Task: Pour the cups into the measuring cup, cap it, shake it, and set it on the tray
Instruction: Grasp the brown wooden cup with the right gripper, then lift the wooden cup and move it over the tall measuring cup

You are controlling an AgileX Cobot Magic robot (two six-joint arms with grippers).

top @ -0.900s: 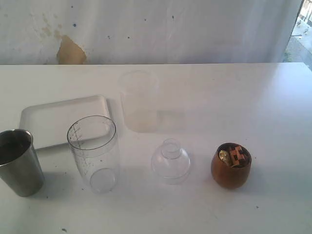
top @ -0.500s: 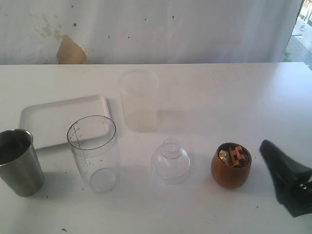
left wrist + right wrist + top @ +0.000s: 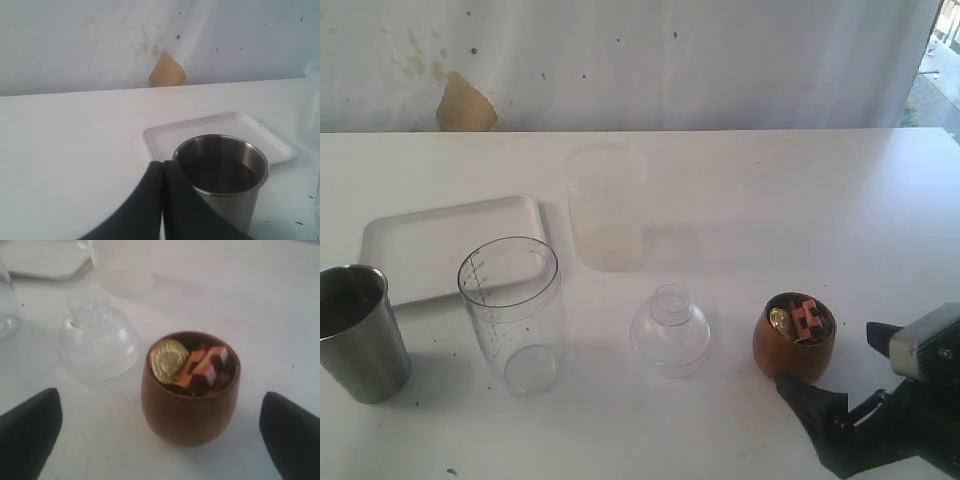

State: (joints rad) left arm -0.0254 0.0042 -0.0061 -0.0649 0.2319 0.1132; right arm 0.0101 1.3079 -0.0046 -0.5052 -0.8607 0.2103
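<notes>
Biggest worry here: the wooden cup (image 3: 190,387) is rounded and smooth. If it's being pinched too low or off-centre by the right gripper (image 3: 160,430), it could easily be squirted out or tipped. Then the gold coin (image 3: 168,359) and little wooden blocks (image 3: 205,367) inside are being dumped on the table (image 3: 770,200), nowhere near the measuring cup (image 3: 512,315). The clear dome cap (image 3: 670,332) is also being left near the cup, so it could be clipped by a finger during the closing.

As for the grip, the right gripper is being held wide open with nothing in it. In the right wrist view the cup is being framed upright between the two fingers, clear of both. It's being stood at the front right of the table, well apart from the measuring cup over on the left. The tray (image 3: 430,245) is just behind that, and the steel tumbler (image 3: 222,180) beside it. The left gripper (image 3: 162,167) is being shown pinched shut on nothing, tips just beside the tumbler's rim.
</notes>
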